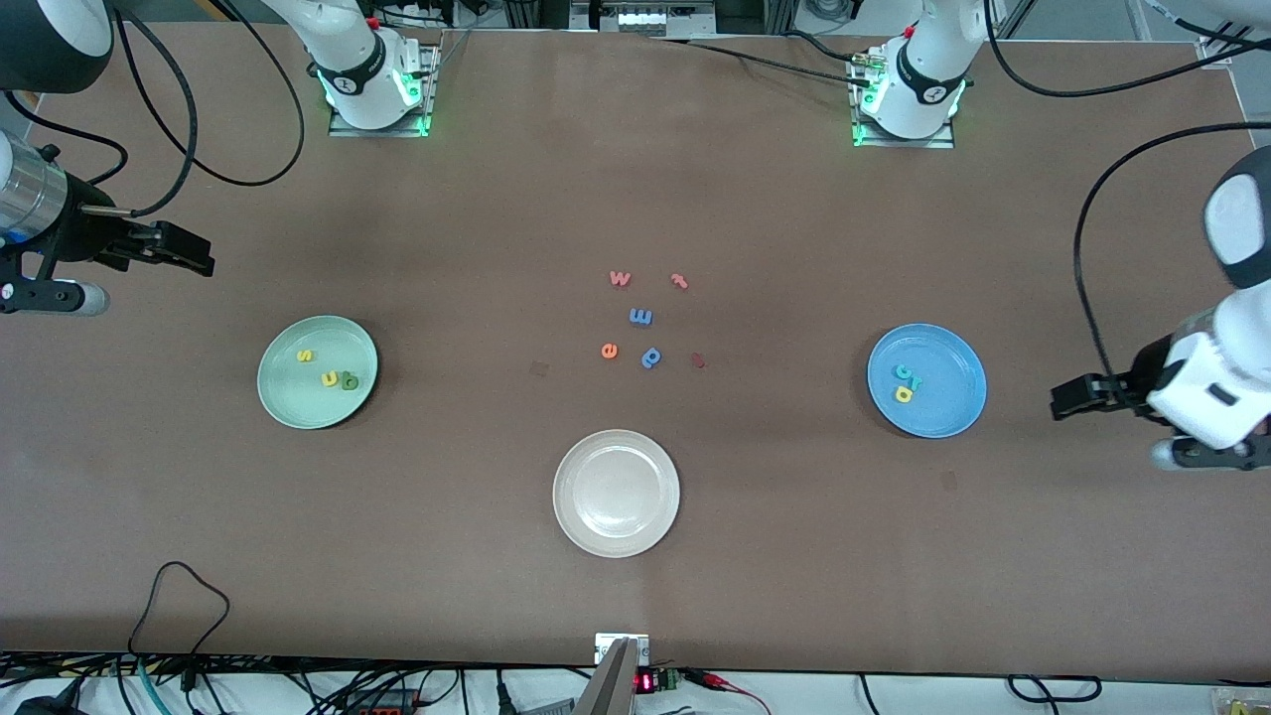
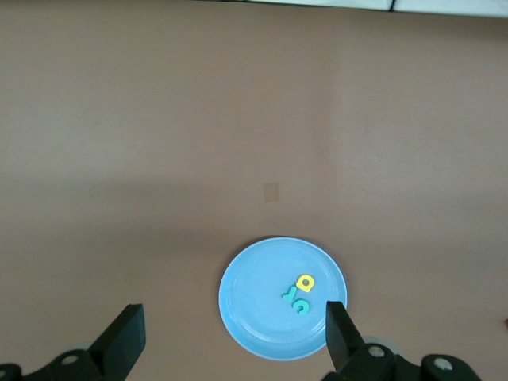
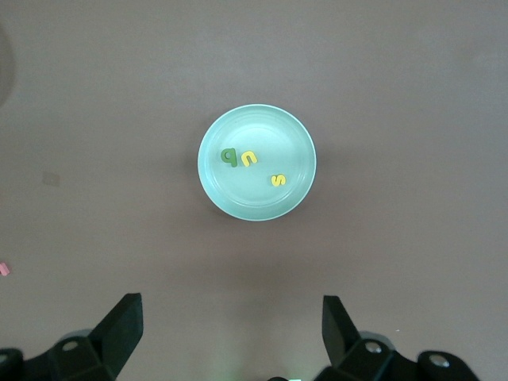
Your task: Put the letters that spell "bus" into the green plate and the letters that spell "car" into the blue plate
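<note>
We see the green plate [image 1: 283, 389] holding the letters "s" [image 1: 305, 356], "u" [image 1: 330, 378] and "b" [image 1: 349, 380], the last two close together. The blue plate [image 1: 951, 407] holds "c", "a", "r" [image 1: 907, 382] clustered, orientation unclear. Left pincer [image 1: 1062, 401] and right pincer [image 1: 202, 260] hang spread over the counter [image 1: 755, 556].

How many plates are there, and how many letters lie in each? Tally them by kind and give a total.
Plates: 3 (green plate, blue plate, white plate)
Yellow and dark green letters in the green plate: 3
Teal and yellow letters in the blue plate: 3
Letters in the white plate: 0
Total: 9 things
</note>
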